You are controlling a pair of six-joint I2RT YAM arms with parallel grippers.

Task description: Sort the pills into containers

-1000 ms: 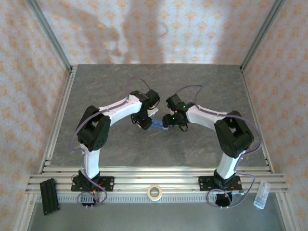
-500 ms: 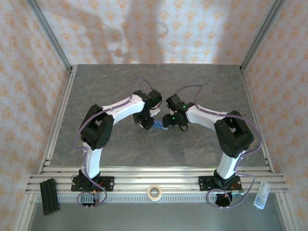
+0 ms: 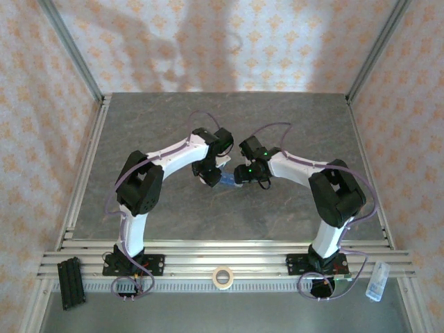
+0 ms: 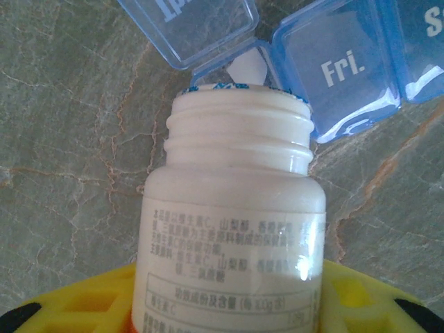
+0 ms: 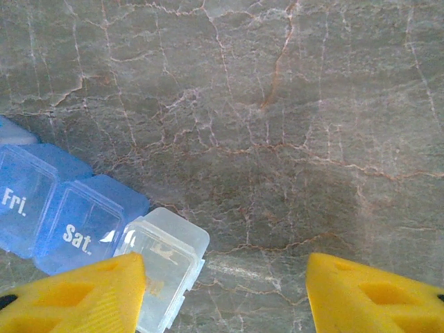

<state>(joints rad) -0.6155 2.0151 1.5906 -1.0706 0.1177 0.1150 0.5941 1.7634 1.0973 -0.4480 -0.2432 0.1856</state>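
In the left wrist view my left gripper point(image 4: 232, 305) is shut on a white pill bottle point(image 4: 232, 208) with a printed label. The bottle's uncapped neck tips over an open blue compartment of the containers point(image 4: 340, 69), whose lid point(image 4: 187, 28) is flipped back. A white pill point(image 4: 247, 68) sits at the bottle's mouth. My right gripper point(image 5: 225, 298) is open, its left finger point(image 5: 76, 295) over the pale clear end of the containers point(image 5: 80, 232). From above, both grippers point(image 3: 210, 173) point(image 3: 241, 175) meet at the blue containers point(image 3: 227, 180) mid-table.
The grey marbled table point(image 3: 298, 118) has metal frame posts at its corners. On the front rail lie a tape roll point(image 3: 222, 277), a black block point(image 3: 71, 281) at the left and a small clear bottle point(image 3: 375, 281) at the right.
My left arm has shifted slightly right and its elbow has risen, carrying the bottle with it. The right arm and the containers have stayed put.
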